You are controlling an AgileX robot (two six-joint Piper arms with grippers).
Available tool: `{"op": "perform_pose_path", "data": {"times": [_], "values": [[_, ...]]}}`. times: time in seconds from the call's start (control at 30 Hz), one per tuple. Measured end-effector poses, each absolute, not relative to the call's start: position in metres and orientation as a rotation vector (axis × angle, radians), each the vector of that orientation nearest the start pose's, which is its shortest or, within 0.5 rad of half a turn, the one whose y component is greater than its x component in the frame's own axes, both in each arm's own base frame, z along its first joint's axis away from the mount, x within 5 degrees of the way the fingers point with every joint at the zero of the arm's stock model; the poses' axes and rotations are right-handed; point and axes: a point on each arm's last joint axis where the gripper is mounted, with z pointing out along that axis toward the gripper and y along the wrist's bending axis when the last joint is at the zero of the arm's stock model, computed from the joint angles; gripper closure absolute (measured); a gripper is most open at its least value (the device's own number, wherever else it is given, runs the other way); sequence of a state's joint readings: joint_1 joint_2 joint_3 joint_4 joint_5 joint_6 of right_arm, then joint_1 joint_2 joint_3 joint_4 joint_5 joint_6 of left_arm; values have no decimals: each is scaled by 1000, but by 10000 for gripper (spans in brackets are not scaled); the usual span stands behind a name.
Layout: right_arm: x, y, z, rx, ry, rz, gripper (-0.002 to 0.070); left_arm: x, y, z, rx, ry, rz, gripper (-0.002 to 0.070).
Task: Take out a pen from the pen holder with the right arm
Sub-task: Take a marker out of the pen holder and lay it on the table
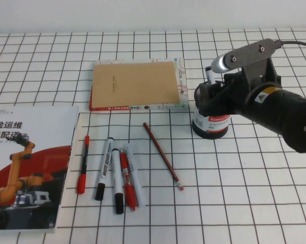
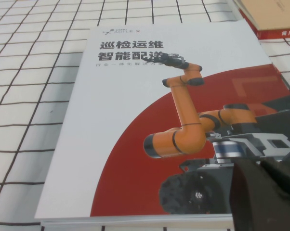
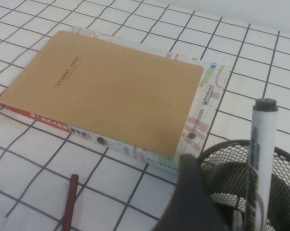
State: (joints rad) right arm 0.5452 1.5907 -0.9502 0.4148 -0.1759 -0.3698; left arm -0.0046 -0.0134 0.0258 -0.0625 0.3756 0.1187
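Pen point(image 3: 261, 159) stands in pen holder point(image 1: 210, 124); my right gripper point(image 1: 216, 99) hovers there, jaws apart. Next, I reckon: straddle it, clamp. Left gripper point(image 2: 268, 192) parked short of booklet point(image 2: 125, 125).

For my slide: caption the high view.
Right gripper at the pen holder, one marker inside; left gripper, unseen here, short of the booklet.

light: bright, even | shadows: soft, faint | blur: wrist views' near foreground

The pen holder point(image 1: 210, 127) sits right of centre, a marker point(image 1: 210, 74) standing in it and the right gripper point(image 1: 214, 99) over it. A notebook point(image 1: 135, 84) lies to its left. Lower down lie a pencil point(image 1: 163, 155) and, further left, a row of pens point(image 1: 117, 173). A booklet point(image 1: 28, 168) fills the lower left, the left gripper point(image 2: 265, 192) out of view.
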Motion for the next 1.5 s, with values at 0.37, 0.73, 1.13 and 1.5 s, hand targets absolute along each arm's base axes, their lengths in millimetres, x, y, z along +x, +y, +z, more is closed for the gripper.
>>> {"op": "perform_pose_path", "data": {"times": [0.37, 0.73, 1.13, 1.5], "values": [[337, 188, 240, -434, 1816, 213, 256, 52, -2, 172, 77, 1869, 17, 679], [354, 193, 218, -411, 1790, 168, 255, 52, -2, 172, 77, 1869, 17, 679], [376, 196, 209, -393, 1794, 154, 255, 52, -2, 172, 77, 1869, 17, 679], [381, 199, 201, -407, 1827, 159, 356, 52, -2, 172, 77, 1869, 17, 680]]}}
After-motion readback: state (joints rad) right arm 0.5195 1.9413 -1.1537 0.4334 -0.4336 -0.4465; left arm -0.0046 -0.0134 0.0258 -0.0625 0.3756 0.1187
